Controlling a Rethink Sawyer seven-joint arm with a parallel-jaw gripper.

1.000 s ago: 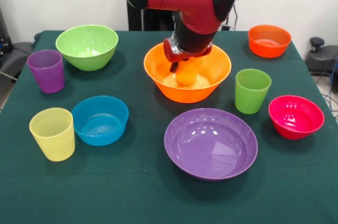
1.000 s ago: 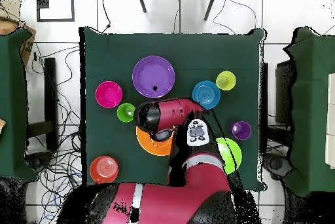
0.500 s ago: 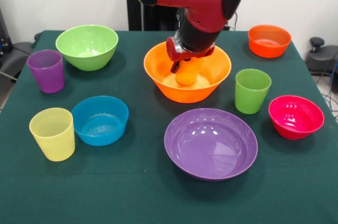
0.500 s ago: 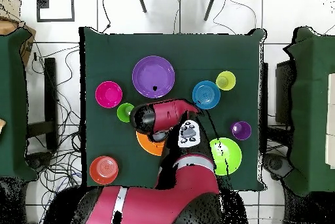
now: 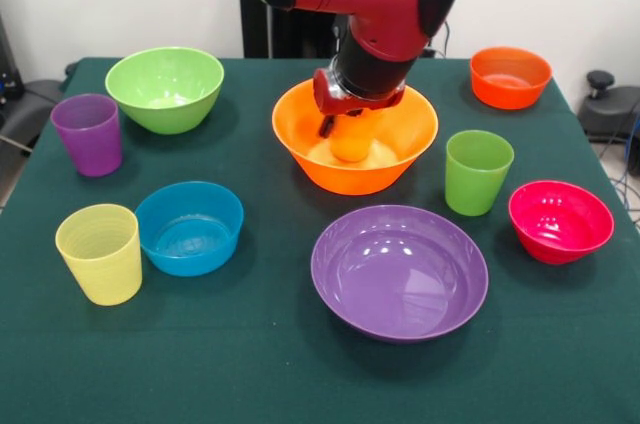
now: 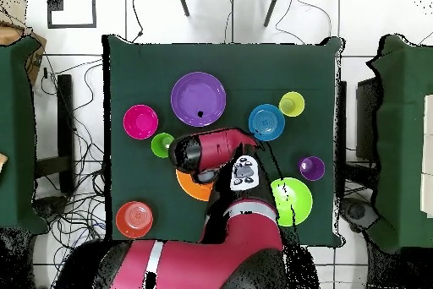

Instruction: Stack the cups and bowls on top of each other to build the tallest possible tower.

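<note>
Tool over the orange-yellow bowl, orange cup inside

Tool (image 5: 340, 124) hangs over the large orange-yellow bowl (image 5: 354, 137), which sits near the middle of the desk (image 5: 250, 364), toward its far edge in the front view. We see the orange cup (image 5: 350, 147) inside that bowl, resting on its bottom just below the tool. We cannot tell whether the tool is apart or clamped on the cup; the red wrist covers it, and from overhead the arm (image 6: 211, 149) hides it entirely.

We note no stack yet; every other piece stands alone on the green cloth. Front view:
- Wide purple bowl (image 5: 399, 272) just in front of the orange-yellow bowl, toward the near edge.
- Green cup (image 5: 478, 172) upright beside the orange-yellow bowl, on the right of the picture.
- Pink-red bowl (image 5: 560, 221) close to the right edge.
- Orange-red bowl (image 5: 510, 76) at the far right corner.
- Light green bowl (image 5: 165, 88) toward the far left corner.
- Purple cup (image 5: 87, 134) by the left edge, near the green bowl.
- Blue bowl (image 5: 189, 227) and pale yellow cup (image 5: 99, 253) just beside each other, toward the near left.
</note>
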